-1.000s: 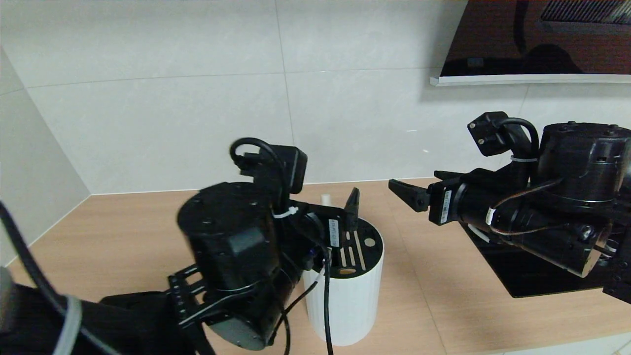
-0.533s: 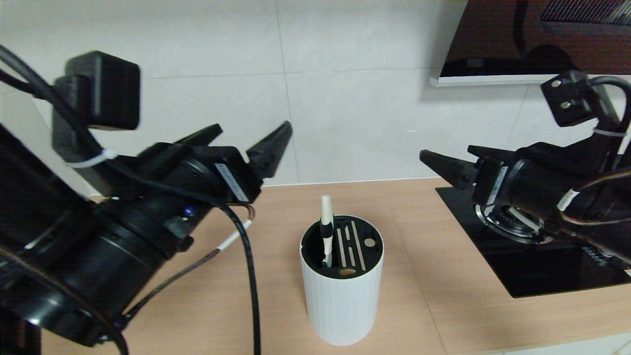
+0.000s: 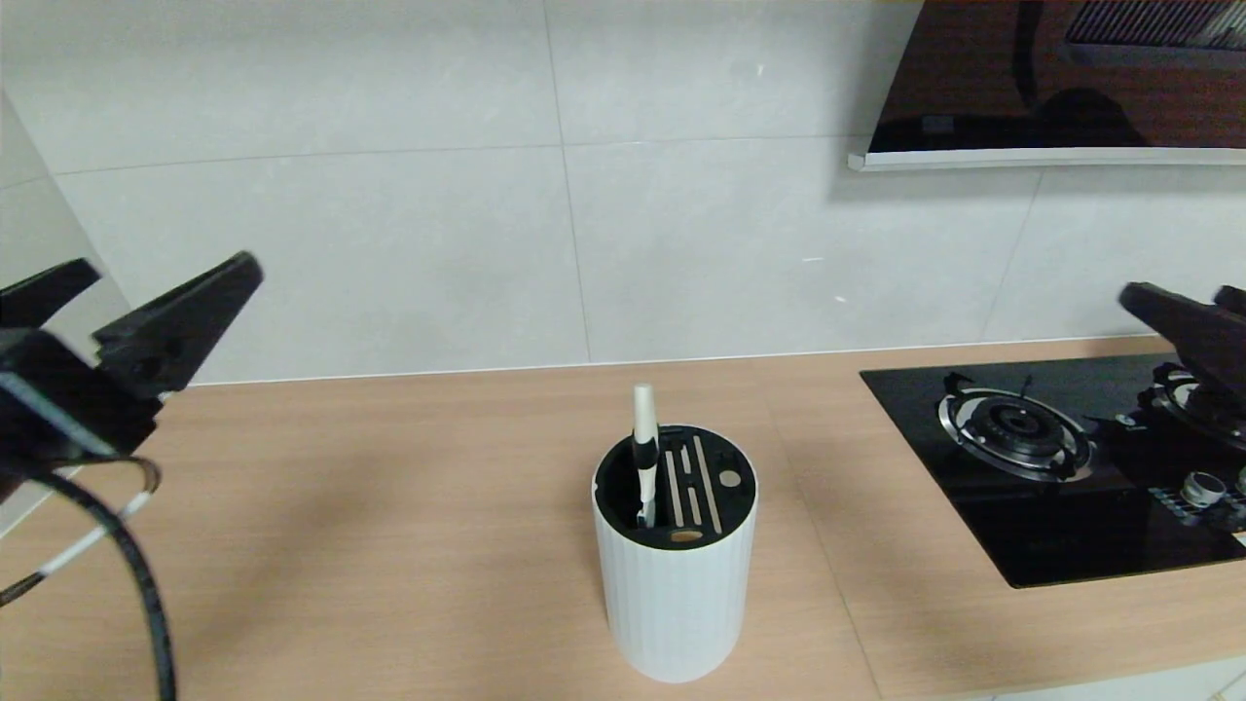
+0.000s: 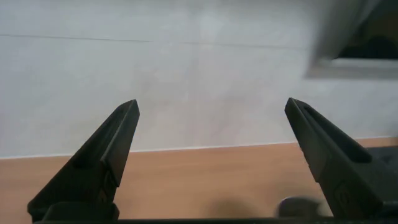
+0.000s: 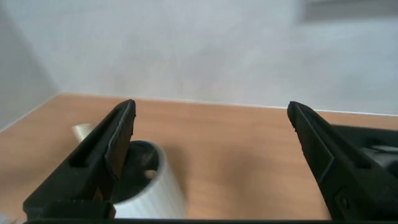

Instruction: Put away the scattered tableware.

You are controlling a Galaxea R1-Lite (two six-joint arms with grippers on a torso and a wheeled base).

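A white ribbed cylindrical holder [image 3: 676, 574] with a black slotted top stands on the wooden counter [image 3: 389, 506] near its front edge. A utensil with a white handle [image 3: 643, 428] stands upright in one of its slots. My left gripper [image 3: 170, 282] is at the far left, raised above the counter, open and holding nothing; its two fingers [image 4: 106, 162] stand wide apart. My right gripper [image 3: 1192, 316] is at the far right over the hob, open as well. In the right wrist view the holder [image 5: 146, 180] lies beyond the spread fingers [image 5: 99, 158].
A black gas hob [image 3: 1051, 467] with burners and knobs fills the counter's right part. A tiled wall [image 3: 545, 195] runs behind, and an extractor hood [image 3: 1061, 88] hangs at the upper right. A side wall closes the counter on the left.
Both arms have pulled back and outward from the holder, left arm to the far left, right arm to the far right. The white-handled utensil now stands uncovered in the holder.
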